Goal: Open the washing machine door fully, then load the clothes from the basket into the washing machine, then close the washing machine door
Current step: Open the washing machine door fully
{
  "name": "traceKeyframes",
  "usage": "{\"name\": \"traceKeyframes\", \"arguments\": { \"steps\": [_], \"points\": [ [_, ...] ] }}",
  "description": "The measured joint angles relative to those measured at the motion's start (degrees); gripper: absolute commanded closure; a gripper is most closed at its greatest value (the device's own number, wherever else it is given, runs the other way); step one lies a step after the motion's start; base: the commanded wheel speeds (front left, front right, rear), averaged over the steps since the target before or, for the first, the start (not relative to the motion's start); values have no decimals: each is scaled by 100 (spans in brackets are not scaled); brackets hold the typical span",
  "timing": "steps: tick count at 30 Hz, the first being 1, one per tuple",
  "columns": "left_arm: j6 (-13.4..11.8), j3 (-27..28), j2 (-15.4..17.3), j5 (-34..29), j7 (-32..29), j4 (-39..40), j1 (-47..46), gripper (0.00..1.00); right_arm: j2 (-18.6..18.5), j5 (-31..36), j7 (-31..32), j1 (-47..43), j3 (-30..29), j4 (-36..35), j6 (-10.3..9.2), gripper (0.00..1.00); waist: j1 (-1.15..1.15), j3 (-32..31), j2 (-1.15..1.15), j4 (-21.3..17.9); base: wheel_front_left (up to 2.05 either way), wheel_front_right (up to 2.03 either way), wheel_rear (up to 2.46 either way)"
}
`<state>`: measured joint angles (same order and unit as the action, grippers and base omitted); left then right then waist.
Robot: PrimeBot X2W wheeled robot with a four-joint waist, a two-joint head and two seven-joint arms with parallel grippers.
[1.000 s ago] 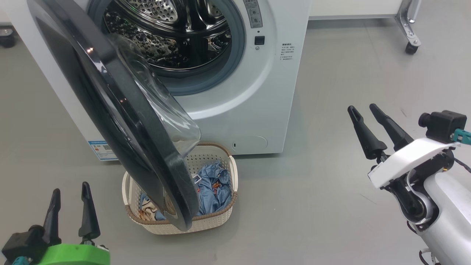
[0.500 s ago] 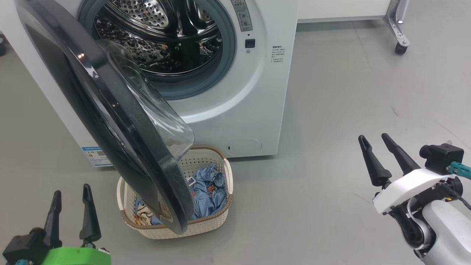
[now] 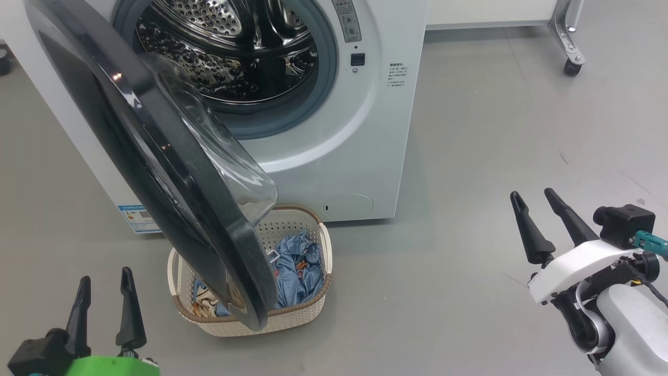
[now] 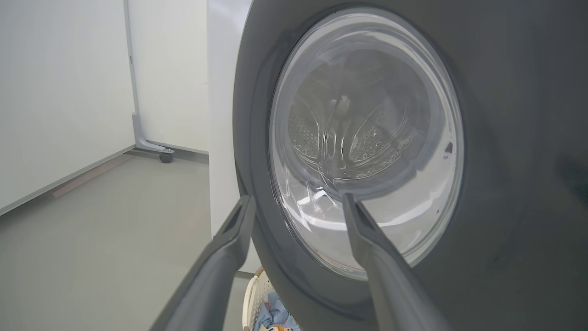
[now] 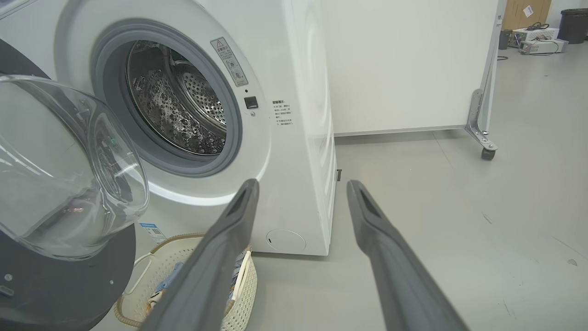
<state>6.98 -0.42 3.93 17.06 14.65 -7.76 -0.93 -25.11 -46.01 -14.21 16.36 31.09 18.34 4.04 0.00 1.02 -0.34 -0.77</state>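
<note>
While the washing machine door (image 3: 172, 172) stands wide open, overhanging the basket (image 3: 292, 318) on the floor before the washing machine (image 3: 376, 130), step 1 looks finished. Clothes (image 3: 295, 271): in basket; drum (image 3: 235, 47) bare. Left gripper (image 3: 105, 275), right gripper (image 3: 532, 192): fingers spread, holding nothing. Loading, closing: outstanding.

The left gripper (image 3: 105, 275) has two long, tapering black fingers (image 3: 129, 308) on a black base set in a bright green housing (image 3: 112, 366). The right gripper (image 3: 531, 192) has the same fingers on a glossy white shell (image 3: 582, 261), with a boxy black camera (image 3: 623, 225), a teal connector (image 3: 648, 241) and a thin black cable (image 3: 653, 289). Its forearm (image 3: 629, 324) is rounded and pale grey.
</note>
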Motion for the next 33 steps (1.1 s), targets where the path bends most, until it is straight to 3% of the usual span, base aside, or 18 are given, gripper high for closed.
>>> {"name": "traceKeyframes", "arguments": {
  "steps": [33],
  "points": [
    [0, -145, 2, -98, 0, 62, -6, 0, 360, 414, -2, -92, -372, 69, 107, 0, 0, -38, 0, -3, 0, 0, 0]
  ]
}}
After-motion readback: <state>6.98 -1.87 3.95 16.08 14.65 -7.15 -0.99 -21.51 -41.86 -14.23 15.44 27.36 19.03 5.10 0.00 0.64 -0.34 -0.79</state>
